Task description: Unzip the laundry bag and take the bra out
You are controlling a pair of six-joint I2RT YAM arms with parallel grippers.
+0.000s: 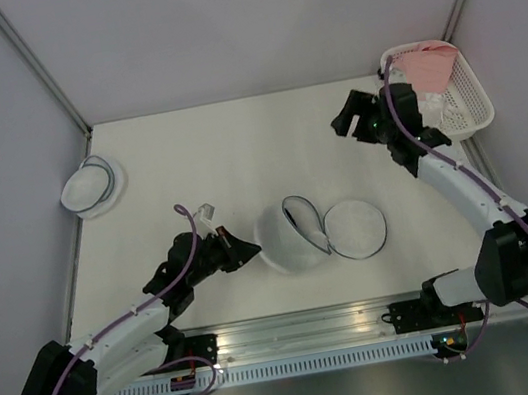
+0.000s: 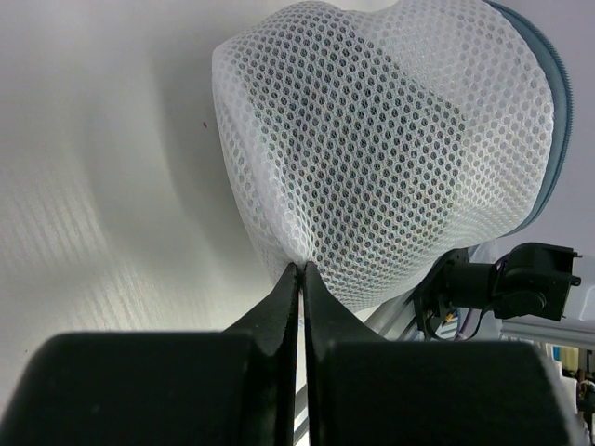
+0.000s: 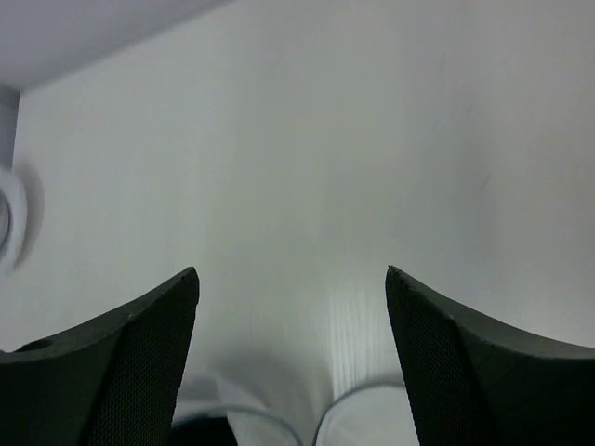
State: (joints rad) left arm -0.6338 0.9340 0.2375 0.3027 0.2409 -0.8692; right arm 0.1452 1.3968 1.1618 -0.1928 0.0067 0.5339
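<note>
Top external view: the bag (image 1: 287, 242), a white honeycomb-mesh dome with a dark zipper rim, lies tipped on its side at the middle of the matte white table (image 1: 234, 142). Its flat round lid (image 1: 356, 227) is folded open to the right. The left gripper (image 2: 299, 268) has its 2 black fingers pressed together on a pinch of mesh at the dome's left side. The right gripper (image 3: 291, 270) hangs over bare table with its fingers wide apart, near a white slotted basket (image 1: 476, 93) holding pink cloth (image 1: 428, 67). A smaller dome (image 1: 92, 186) sits far left.
</note>
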